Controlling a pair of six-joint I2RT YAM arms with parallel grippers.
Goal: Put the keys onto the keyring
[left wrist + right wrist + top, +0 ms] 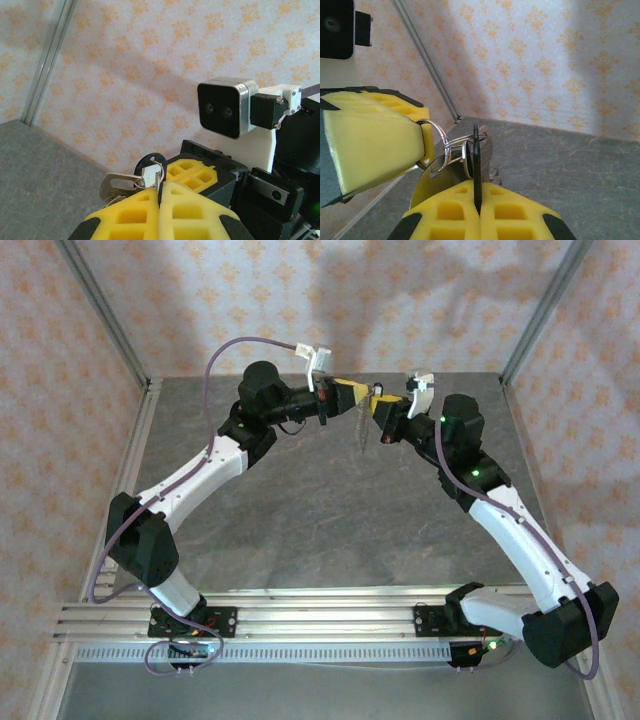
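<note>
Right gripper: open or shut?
Shut: right wrist view shows the right gripper with yellow fingers pinching the dark key edge-on.

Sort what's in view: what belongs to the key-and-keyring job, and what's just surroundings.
In the job:
- dark key, clamped in the shut right gripper
- keyring, pinched by the shut left gripper
- silver key, beside the left gripper's tips

Just there:
- table
- patterned wall
- metal frame post

A dark grey, marbled flat tabletop (330, 530) bears everything. Silver ribbed aluminium rails (320, 612) lie along its near edge.
</note>
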